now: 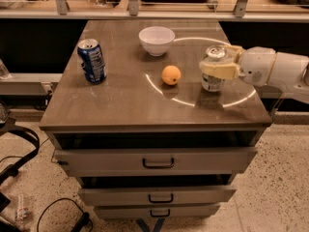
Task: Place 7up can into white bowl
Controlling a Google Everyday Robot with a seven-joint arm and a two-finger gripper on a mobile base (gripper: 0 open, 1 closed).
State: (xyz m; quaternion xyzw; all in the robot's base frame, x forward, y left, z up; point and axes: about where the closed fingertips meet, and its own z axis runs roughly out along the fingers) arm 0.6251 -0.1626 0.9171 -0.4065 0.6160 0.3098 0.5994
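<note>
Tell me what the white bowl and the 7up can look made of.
The white bowl: glossy ceramic or plastic, smooth even sheen. 7up can: likely thin metal, silvery top, printed label. The gripper sits around the can, right side of the table.
</note>
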